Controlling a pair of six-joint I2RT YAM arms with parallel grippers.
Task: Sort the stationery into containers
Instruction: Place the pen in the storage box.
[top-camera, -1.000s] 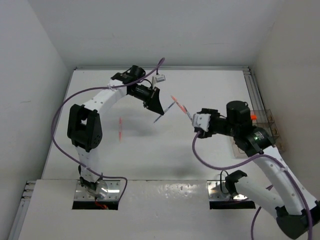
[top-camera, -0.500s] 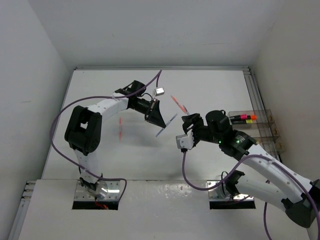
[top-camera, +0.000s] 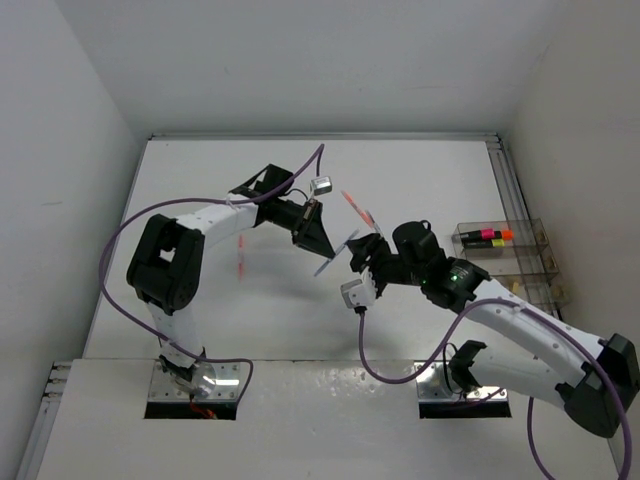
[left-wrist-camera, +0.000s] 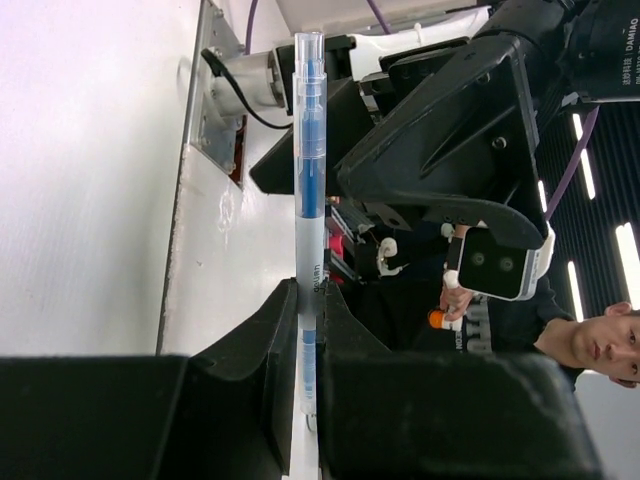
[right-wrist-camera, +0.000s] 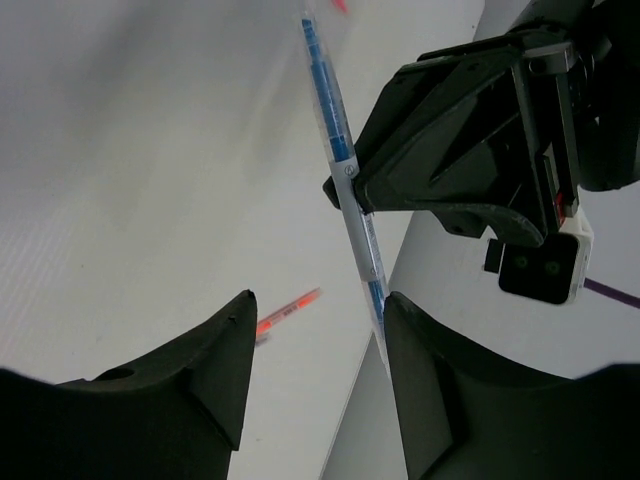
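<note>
My left gripper (left-wrist-camera: 308, 300) is shut on a thin blue pen (left-wrist-camera: 309, 150) and holds it up above the table. In the top view the blue pen (top-camera: 338, 250) sticks out of the left gripper (top-camera: 322, 240) toward my right gripper (top-camera: 362, 256). My right gripper (right-wrist-camera: 320, 300) is open. The free end of the blue pen (right-wrist-camera: 340, 150) reaches between its fingers, close to the right-hand finger (right-wrist-camera: 420, 380). Two thin red pens lie on the table, one (top-camera: 358, 208) behind the grippers and one (top-camera: 241, 257) to the left. Clear containers (top-camera: 525, 228) stand at the right edge; one holds highlighters (top-camera: 483, 236).
A second clear container (top-camera: 535, 272) sits nearer, beside the first. The left arm's purple cable (top-camera: 120, 240) loops out over the left side of the table. A metal rail (top-camera: 505, 180) runs along the table's right edge.
My right arm has moved slightly left, closer to the left gripper, so its open fingers now flank the pen's end. The left gripper has shifted slightly toward it with the pen.
</note>
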